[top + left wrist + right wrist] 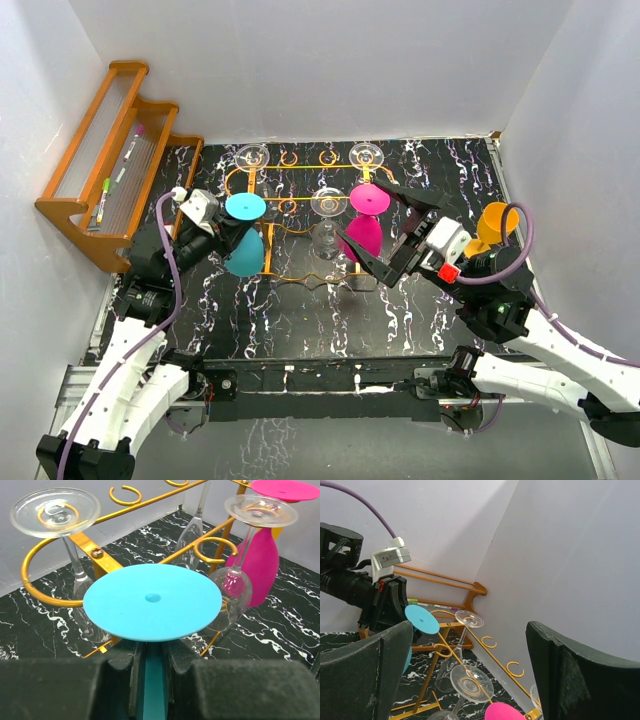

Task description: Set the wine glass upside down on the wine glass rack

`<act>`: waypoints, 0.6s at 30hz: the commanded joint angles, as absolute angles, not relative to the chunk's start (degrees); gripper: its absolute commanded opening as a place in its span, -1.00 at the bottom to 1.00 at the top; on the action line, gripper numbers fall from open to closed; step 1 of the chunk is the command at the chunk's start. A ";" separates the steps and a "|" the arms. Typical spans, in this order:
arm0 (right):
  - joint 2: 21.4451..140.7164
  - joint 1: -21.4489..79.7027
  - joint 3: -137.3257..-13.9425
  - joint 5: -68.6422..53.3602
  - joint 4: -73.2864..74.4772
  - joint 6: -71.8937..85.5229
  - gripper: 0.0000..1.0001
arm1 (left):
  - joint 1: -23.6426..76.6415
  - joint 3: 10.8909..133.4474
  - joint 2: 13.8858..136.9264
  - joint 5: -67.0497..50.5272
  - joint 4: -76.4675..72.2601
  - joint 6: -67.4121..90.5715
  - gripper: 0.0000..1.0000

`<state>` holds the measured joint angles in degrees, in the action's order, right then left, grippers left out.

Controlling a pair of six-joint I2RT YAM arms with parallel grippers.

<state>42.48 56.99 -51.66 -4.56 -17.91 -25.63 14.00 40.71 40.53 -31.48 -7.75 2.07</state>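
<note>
My left gripper [222,238] is shut on the stem [152,680] of an upside-down cyan wine glass [244,208], whose flat base [152,601] faces up. It holds the glass at the left end of the gold wire rack [290,205], beside a ring slot [216,550]. Three clear glasses hang upside down on the rack [100,555]; one [55,512] is at the left. A pink glass [364,225] also hangs there, base up. My right gripper [388,233] is open and empty, its fingertips on either side of the pink glass. The pink base [502,712] shows at the bottom of the right wrist view.
A brown wooden stepped rack [100,160] holding pens leans at the far left wall. An orange glass [493,226] sits by the right arm. White walls close in the back and both sides. The black marbled mat [330,310] lies under the rack.
</note>
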 commanded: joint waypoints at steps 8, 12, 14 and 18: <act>42.11 57.01 -51.64 -3.01 -19.16 -27.25 1.00 | 13.98 40.09 42.28 -29.01 -12.89 3.74 -1.00; 41.80 57.00 -51.46 -2.46 -19.20 -27.33 1.00 | 13.99 40.42 43.17 -28.94 -12.92 3.78 -0.91; 41.60 57.04 -51.27 -2.26 -19.24 -27.35 1.00 | 13.99 40.56 43.39 -29.12 -12.92 4.02 -0.78; 41.48 57.04 -51.15 -1.46 -19.18 -27.10 1.00 | 13.98 40.61 43.77 -29.26 -12.38 3.98 -0.50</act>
